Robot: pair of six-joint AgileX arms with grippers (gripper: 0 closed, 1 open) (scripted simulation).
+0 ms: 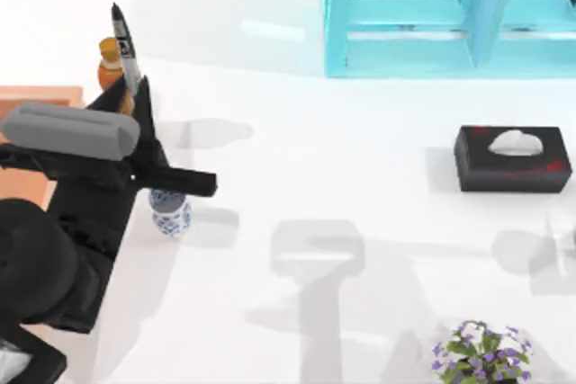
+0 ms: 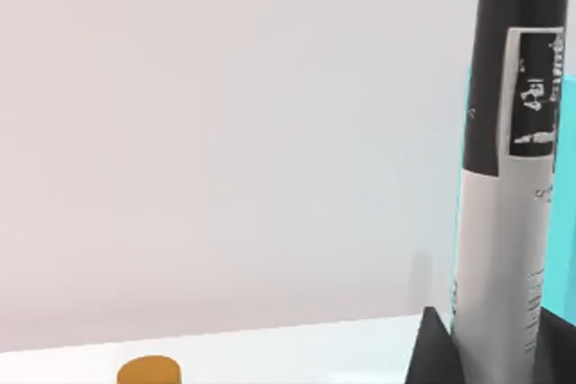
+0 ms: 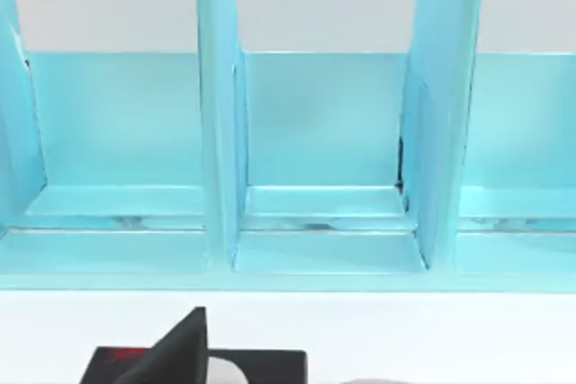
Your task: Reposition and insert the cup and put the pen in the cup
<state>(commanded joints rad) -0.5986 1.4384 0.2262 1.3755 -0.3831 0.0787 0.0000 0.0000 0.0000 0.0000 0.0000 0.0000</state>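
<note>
White glossy bench (image 1: 360,159) spans the top view. Far side, right of centre: pale turquoise open shelf unit with upright dividers (image 1: 450,15); the right wrist view faces its compartments.

Left arm, black with a grey link, fills the near-left corner. Left hand (image 1: 135,96) sits at the far left, fingers clamped on the slim marker pen with black ends and a white printed barrel (image 1: 123,47). The pen points up and away from the hand, close to upright in the left wrist view (image 2: 504,222), gripped at its lower barrel.

Black rectangular tissue box with red markings and a white tissue (image 1: 513,159) lies at the right. Potted plant with small purple flowers (image 1: 477,352) stands at the near right edge.

Orange drink bottle with an orange cap (image 1: 110,65) stands just beside the pen, far left.

Small white ceramic cup with blue floral pattern (image 1: 170,211) stands upright near the left arm, just under a black link.

Right hand: one dark fingertip at the right wrist view's edge; cannot tell its state.
</note>
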